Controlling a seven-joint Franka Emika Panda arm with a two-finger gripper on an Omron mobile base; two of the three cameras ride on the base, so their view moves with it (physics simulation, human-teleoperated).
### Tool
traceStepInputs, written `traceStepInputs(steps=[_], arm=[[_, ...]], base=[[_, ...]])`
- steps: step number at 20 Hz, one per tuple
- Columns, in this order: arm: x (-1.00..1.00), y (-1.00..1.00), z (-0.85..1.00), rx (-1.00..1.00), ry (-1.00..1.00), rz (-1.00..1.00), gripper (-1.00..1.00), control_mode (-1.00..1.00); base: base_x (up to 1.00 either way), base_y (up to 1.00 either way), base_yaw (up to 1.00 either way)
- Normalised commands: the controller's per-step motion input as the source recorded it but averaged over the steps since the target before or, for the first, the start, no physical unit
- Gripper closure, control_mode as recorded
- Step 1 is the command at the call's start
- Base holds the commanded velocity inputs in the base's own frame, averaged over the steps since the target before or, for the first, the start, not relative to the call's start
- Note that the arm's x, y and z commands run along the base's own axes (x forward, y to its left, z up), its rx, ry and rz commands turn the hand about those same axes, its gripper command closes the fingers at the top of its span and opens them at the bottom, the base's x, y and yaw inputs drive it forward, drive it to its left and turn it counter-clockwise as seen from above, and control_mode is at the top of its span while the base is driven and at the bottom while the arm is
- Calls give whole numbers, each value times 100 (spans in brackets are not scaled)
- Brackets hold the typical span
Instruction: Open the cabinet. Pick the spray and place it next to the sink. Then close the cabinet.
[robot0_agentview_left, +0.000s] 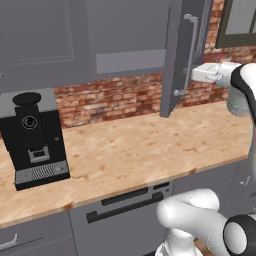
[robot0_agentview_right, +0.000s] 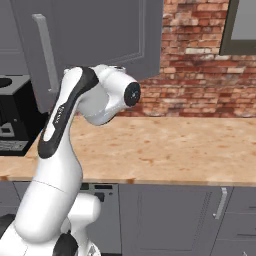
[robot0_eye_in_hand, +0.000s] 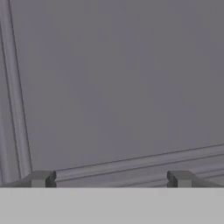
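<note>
The cabinet door (robot0_agentview_left: 175, 50) stands swung out from the wall and shows almost edge-on in the left base view, with its long silver bar handle (robot0_agentview_left: 191, 45) facing right. My gripper (robot0_agentview_left: 193, 75) reaches in from the right, level with the handle's lower part and close beside it. In the hand view my gripper (robot0_eye_in_hand: 109, 178) is open, its two fingertips wide apart with nothing between them, facing the flat grey door panel (robot0_eye_in_hand: 122, 87) at close range. From the right base view the door (robot0_agentview_right: 105, 35) and its handle (robot0_agentview_right: 46, 55) sit behind my arm. The spray and the sink are out of view.
A black coffee machine (robot0_agentview_left: 32, 140) stands at the left of the wooden counter (robot0_agentview_left: 145, 145), against the brick wall. Grey drawer fronts with silver handles (robot0_agentview_left: 125, 204) run below the counter edge. A dark-framed window (robot0_agentview_left: 240, 22) is at the upper right.
</note>
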Motion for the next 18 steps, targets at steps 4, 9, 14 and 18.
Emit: traceStepInputs(steps=[4,9,14,18], arm=[[82,62,7,-2,9,-25,-100,-100],[44,44,0,-4,3,-20,-100,-100],[30,28,0,0,0,-18,-100,-100],[43,36,0,0,0,-20,-100,-100]], base=[[0,0,0],[0,0,0],[0,0,0],[0,0,0]])
